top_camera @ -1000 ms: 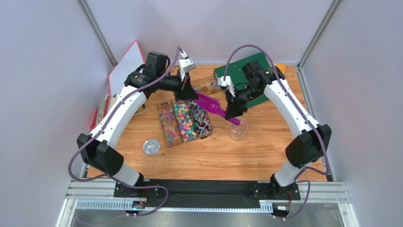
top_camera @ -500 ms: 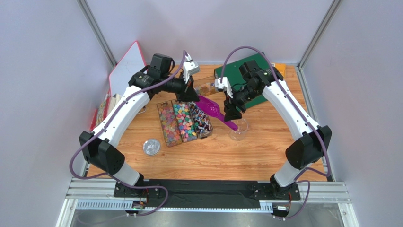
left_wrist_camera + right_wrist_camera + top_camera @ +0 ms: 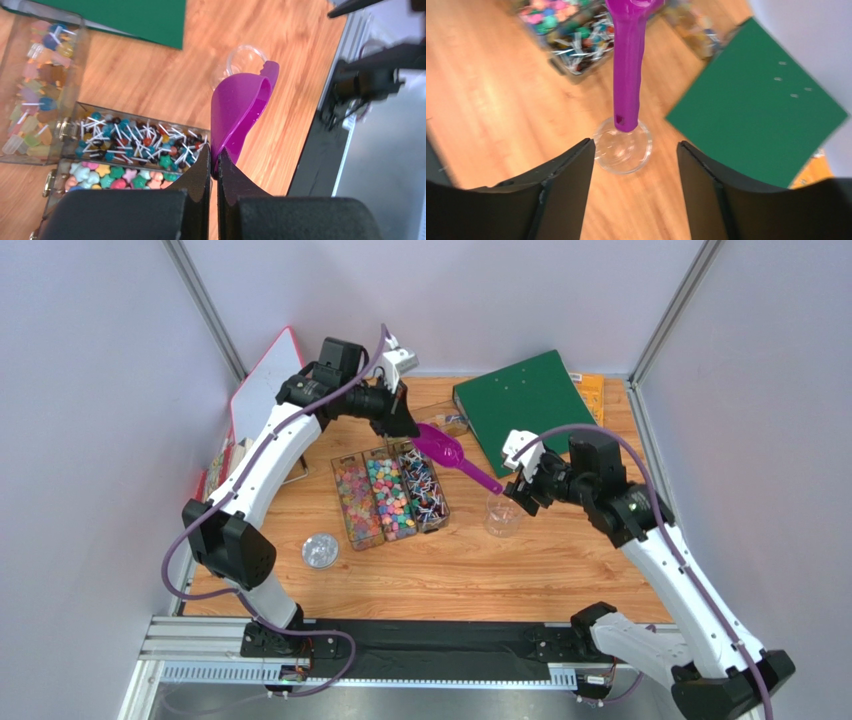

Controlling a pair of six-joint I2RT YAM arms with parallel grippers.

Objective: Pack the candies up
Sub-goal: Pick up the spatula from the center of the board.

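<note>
My left gripper (image 3: 408, 428) is shut on the rim of the purple scoop (image 3: 442, 448) and holds it tilted above the table. The left wrist view shows the jaws (image 3: 214, 161) pinching the scoop's bowl (image 3: 242, 105), which looks empty. The scoop's handle (image 3: 627, 75) points down toward a clear empty cup (image 3: 503, 516), which also shows in the right wrist view (image 3: 622, 146). My right gripper (image 3: 518, 490) is open and empty just right of the handle's end, its fingers (image 3: 571, 170) high above the table. The candies (image 3: 390, 495) fill three clear trays left of the cup; they also show in the left wrist view (image 3: 130, 142).
A green binder (image 3: 525, 395) lies at the back right. A clear box of wrapped sweets (image 3: 35, 75) stands behind the trays. A round clear lid (image 3: 320, 550) lies front left. A white board (image 3: 265, 380) leans at the back left.
My right gripper has let go of the scoop's handle, opened, and drawn back slightly to the right and up. My left gripper still holds the scoop and has shifted it slightly back.
</note>
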